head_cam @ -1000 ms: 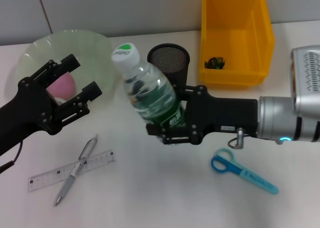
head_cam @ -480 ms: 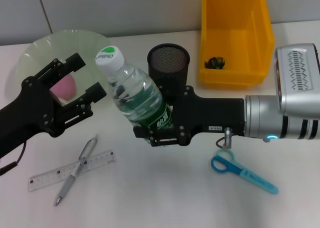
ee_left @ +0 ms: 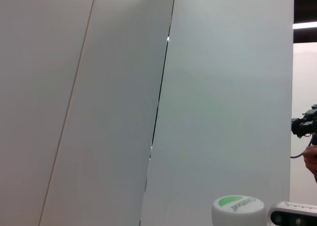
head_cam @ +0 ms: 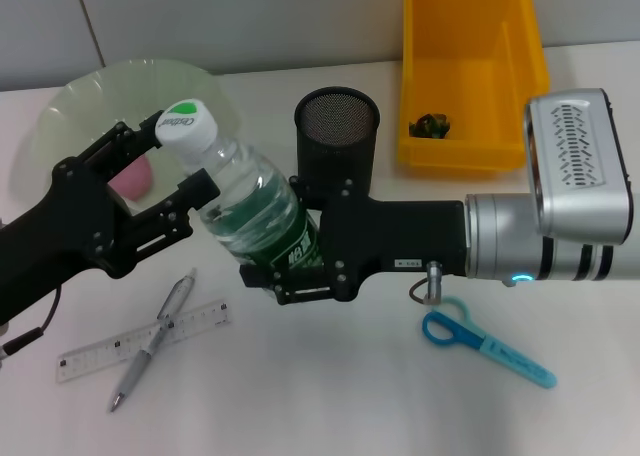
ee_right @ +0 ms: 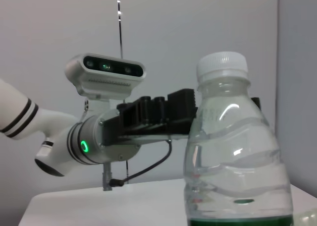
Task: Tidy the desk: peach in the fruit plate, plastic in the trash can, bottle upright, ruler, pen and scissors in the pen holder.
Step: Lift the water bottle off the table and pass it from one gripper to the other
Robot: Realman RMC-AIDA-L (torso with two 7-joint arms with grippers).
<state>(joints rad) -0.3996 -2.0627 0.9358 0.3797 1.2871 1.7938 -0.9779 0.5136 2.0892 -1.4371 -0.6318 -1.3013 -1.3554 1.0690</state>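
My right gripper (head_cam: 290, 266) is shut on the clear water bottle (head_cam: 255, 221) with a green label and holds it tilted above the desk. The bottle also fills the right wrist view (ee_right: 233, 161). Its white and green cap (head_cam: 185, 124) lies at the spread fingertips of my open left gripper (head_cam: 162, 166), and shows in the left wrist view (ee_left: 237, 209). The pink peach (head_cam: 132, 178) rests in the green plate (head_cam: 80, 101). The ruler (head_cam: 95, 356) and pen (head_cam: 165, 316) lie crossed at the front left. The blue scissors (head_cam: 485, 343) lie at the front right. The black mesh pen holder (head_cam: 337, 126) stands behind the bottle.
The yellow bin (head_cam: 470, 71) stands at the back right with a dark scrap of plastic (head_cam: 430, 126) inside. My left arm (ee_right: 99, 139) and its camera show behind the bottle in the right wrist view. A white wall runs behind the desk.
My right gripper has carried the bottle leftward and tilted it further. The cap now lies at the left gripper's fingertips. The left arm has moved a little.
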